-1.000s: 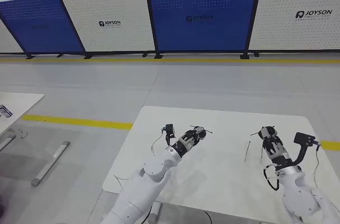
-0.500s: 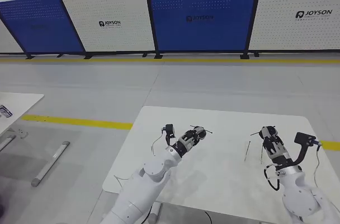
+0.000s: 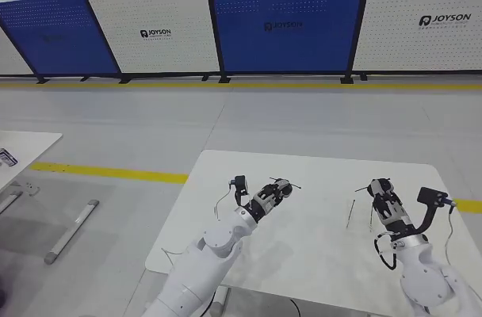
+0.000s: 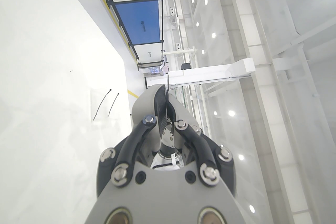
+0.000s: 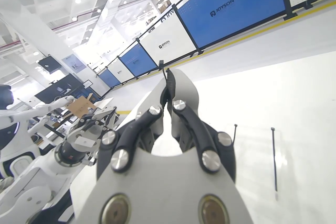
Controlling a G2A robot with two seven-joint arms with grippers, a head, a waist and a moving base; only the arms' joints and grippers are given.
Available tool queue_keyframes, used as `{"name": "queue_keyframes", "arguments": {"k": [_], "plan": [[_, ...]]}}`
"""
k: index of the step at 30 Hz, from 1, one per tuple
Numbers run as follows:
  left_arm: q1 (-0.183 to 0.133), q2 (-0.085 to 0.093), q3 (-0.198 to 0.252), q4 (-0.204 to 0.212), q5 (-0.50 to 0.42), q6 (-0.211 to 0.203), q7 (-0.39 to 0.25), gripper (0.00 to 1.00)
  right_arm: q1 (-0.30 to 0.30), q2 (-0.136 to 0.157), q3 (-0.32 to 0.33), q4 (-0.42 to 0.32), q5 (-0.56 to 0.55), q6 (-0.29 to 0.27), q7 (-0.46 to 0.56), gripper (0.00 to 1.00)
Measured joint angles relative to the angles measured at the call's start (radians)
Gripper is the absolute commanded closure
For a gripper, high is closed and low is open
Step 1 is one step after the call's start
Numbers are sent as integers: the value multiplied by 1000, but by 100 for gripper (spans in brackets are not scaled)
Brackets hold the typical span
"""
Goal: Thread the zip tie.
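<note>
We judge this the alignment step, with the left pincer (image 4: 165,96) closed tight on a thin black plastic zip tie (image 4: 167,82) at the white tabletop's (image 3: 304,253) ten o'clock and the right pincer (image 5: 168,80) clamping a second black tie (image 5: 162,66) near its head at two o'clock, so next they must converge, tail into head.

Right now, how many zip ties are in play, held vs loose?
Held zip ties: 2, one in the left gripper, one in the right gripper
Loose zip ties: 2, lying side by side on the table
Total: 4, all black
</note>
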Motion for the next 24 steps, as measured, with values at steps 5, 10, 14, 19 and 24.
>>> {"name": "queue_keyframes", "arguments": {"k": [5, 10, 14, 19, 24], "plan": [[0, 0, 0, 0, 0, 0, 0, 100, 0, 0, 0, 0, 0, 0, 0, 100], [4, 1, 1, -6, 18, -10, 15, 100, -3, -3, -5, -2, 10, 0, -9, 100], [35, 6, 9, -42, 103, -48, 53, 100, -14, -19, -45, -5, 89, -56, -62, 100], [62, 9, 21, -64, 201, -86, 125, 100, -7, -37, -99, 6, 149, -70, -98, 100], [62, 9, 21, -64, 200, -86, 124, 100, -7, -36, -98, 6, 148, -69, -97, 100]]}}
